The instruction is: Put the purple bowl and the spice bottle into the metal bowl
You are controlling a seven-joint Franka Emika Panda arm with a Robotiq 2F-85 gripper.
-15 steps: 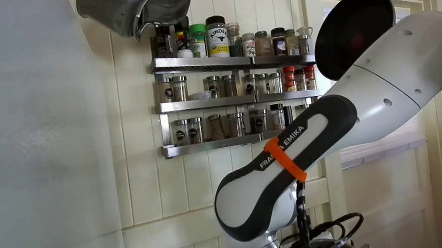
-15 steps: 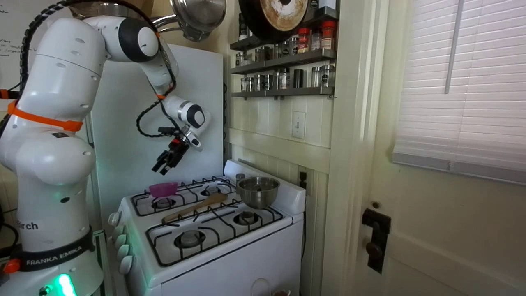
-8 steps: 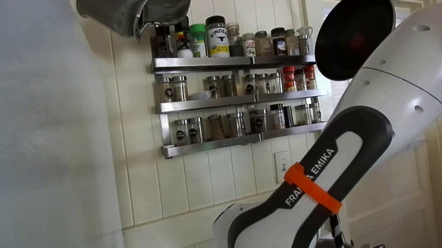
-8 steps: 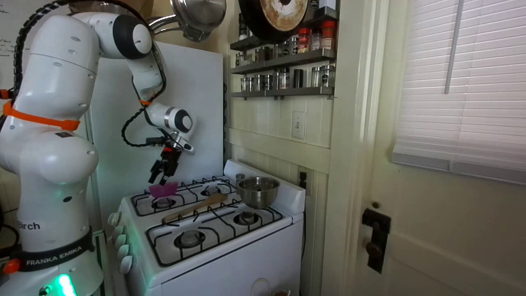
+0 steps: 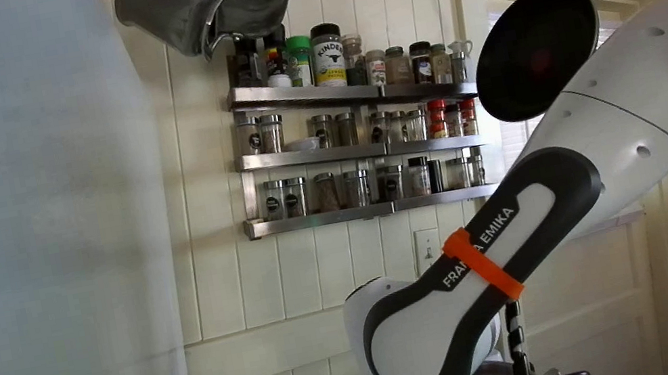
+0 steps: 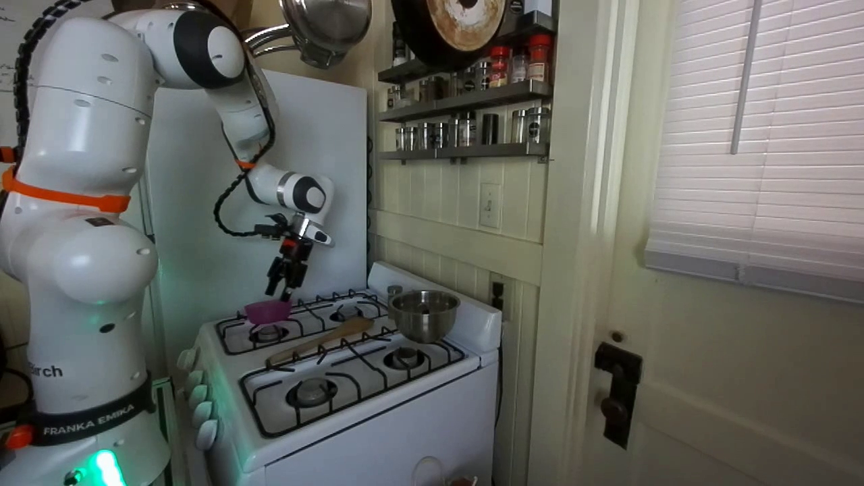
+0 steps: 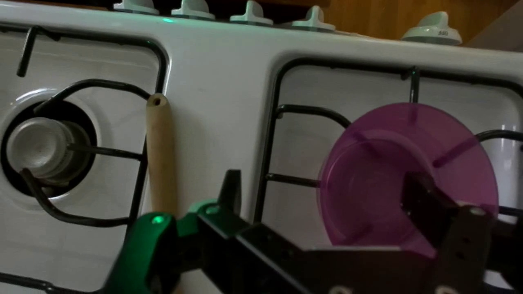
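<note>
Fingers spread, nr purp. bowl

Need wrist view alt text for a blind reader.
An open end effector hangs over a white stovetop, partly hiding a translucent purple bowl at right. A wooden handle lies left of center near a burner; knobs line the top.

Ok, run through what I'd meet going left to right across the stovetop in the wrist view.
Burner → wooden handle → purple bowl. The open gripper is left out: in that picture it overlaps both the wooden handle and the purple bowl.
</note>
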